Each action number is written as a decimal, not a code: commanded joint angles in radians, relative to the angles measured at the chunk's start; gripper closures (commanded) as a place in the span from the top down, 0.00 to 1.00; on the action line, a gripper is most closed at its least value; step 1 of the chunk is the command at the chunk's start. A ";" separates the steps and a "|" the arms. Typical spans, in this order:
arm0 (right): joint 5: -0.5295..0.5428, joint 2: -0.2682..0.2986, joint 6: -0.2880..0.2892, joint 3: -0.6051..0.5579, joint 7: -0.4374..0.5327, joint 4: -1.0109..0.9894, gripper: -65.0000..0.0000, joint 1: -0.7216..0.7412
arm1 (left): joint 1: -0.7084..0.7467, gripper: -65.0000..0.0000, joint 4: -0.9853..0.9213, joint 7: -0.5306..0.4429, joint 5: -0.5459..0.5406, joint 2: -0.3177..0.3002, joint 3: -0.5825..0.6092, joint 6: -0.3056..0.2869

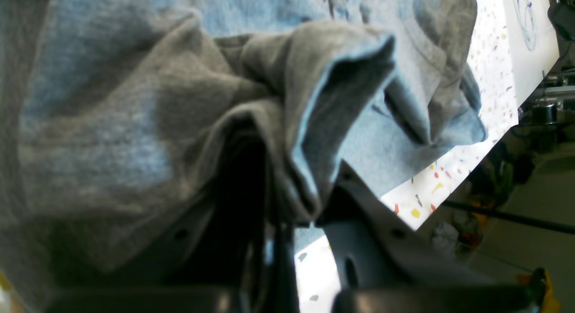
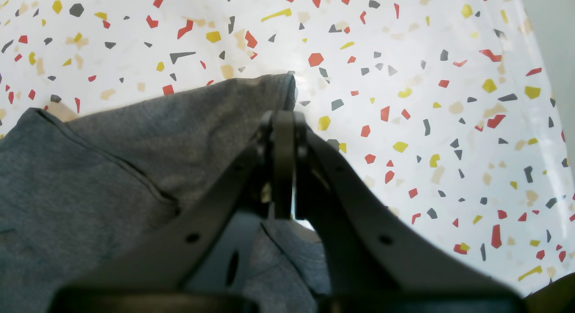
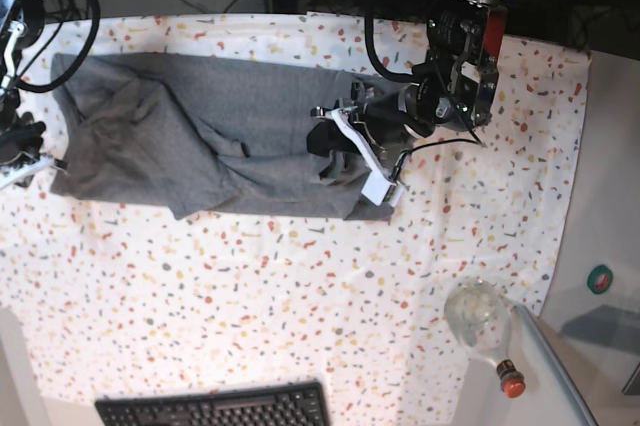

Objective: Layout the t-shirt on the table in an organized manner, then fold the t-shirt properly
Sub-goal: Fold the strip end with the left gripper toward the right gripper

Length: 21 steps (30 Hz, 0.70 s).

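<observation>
The heather-grey t-shirt (image 3: pixel 200 136) lies rumpled across the far half of the speckled table (image 3: pixel 300 296), with folds at its left and right ends. My left gripper (image 3: pixel 335 149) is at the shirt's right end, shut on a bunched fold of fabric; in the left wrist view (image 1: pixel 305 205) the t-shirt (image 1: pixel 134 124) rises in a raised fold between the fingers. My right gripper (image 3: pixel 35 164) is at the shirt's left edge. In the right wrist view (image 2: pixel 283 122) its fingers are closed on nothing, well above a corner of the t-shirt (image 2: pixel 90 169).
A black keyboard (image 3: pixel 215 408) sits at the near edge. A clear bottle with a red cap (image 3: pixel 482 318) lies at the near right, beside a grey tray edge (image 3: pixel 550 376). The table's right edge (image 1: pixel 422 196) is well to the right of the left gripper.
</observation>
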 commanded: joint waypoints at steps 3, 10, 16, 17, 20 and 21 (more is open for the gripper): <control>0.003 0.015 0.003 0.003 0.023 0.014 0.00 0.014 | -0.013 0.00 0.021 0.044 -0.023 -0.001 -0.010 -0.011; 0.003 0.014 0.003 0.005 0.023 0.014 0.00 0.014 | -0.019 0.00 0.021 0.055 -0.023 -0.001 -0.010 -0.011; 0.003 0.014 0.003 0.005 0.023 0.014 0.00 0.014 | -0.024 0.00 0.022 0.055 -0.023 -0.001 -0.013 -0.011; 0.001 0.014 0.003 0.005 0.023 0.014 0.00 0.014 | -0.025 0.00 0.022 0.055 -0.023 -0.001 -0.013 -0.011; 0.001 0.014 0.003 0.005 0.023 0.014 0.00 0.014 | -0.027 0.00 0.022 0.055 -0.024 -0.001 -0.013 -0.011; 0.001 0.014 0.003 0.005 0.021 0.014 0.00 0.014 | -0.029 0.00 0.022 0.055 -0.024 -0.001 -0.013 -0.011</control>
